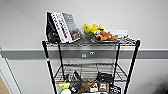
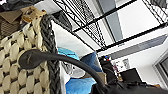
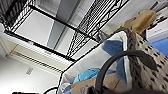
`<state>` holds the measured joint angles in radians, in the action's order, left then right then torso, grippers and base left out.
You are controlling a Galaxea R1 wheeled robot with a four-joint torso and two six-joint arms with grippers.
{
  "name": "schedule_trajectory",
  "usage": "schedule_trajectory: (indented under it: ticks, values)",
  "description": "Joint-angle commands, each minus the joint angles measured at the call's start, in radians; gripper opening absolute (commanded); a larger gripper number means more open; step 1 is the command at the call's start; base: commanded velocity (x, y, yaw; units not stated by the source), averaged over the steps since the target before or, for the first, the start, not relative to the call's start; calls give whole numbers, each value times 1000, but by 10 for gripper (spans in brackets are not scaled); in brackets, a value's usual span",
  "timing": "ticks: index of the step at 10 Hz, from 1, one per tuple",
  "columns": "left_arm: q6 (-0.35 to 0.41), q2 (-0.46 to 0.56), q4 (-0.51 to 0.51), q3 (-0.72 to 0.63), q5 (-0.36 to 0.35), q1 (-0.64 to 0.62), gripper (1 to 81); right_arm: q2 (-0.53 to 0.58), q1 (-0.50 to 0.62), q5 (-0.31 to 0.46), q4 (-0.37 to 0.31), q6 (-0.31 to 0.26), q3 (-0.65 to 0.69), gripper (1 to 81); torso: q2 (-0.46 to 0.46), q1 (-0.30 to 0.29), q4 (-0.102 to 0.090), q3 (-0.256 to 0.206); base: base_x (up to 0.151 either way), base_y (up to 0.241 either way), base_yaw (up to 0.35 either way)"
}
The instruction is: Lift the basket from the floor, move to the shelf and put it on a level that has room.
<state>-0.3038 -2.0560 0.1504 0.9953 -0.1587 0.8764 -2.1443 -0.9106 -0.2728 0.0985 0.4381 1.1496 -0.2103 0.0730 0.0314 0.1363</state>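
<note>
The shelf's [image 1: 90,65] second tier [image 1: 90,71] is bare wire with open room beneath the top tier; books [image 1: 62,26] and plush toys [image 1: 100,32] crowd the top, clutter [image 1: 87,85] fills below.

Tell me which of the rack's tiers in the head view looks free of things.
The level second from the top: bare wire grid. The top tier carries books and plush toys; the tier below the bare one is cluttered.

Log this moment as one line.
stage: at shelf | basket close by both wrists, below wire tier | level bare | top: books, plush toys
</note>
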Motion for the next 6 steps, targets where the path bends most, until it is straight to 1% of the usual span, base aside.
schedule_trajectory:
  ticks: [1,3,4,6]
  values:
    - [14,6,-60,-104,-22,-129,10,7,141,-72,50,8,-99,10,0,0,0,0,112,0,0]
    - [14,6,-61,-110,-22,-128,10,5,141,-72,55,8,-101,10,0,0,0,0,109,0,0]
    - [14,5,-66,-110,-22,-128,10,4,143,-72,55,10,-102,10,0,0,0,0,80,0,0]
    - [14,5,-66,-112,-22,-129,10,4,143,-72,55,10,-101,10,0,1,0,0,0,0,0]
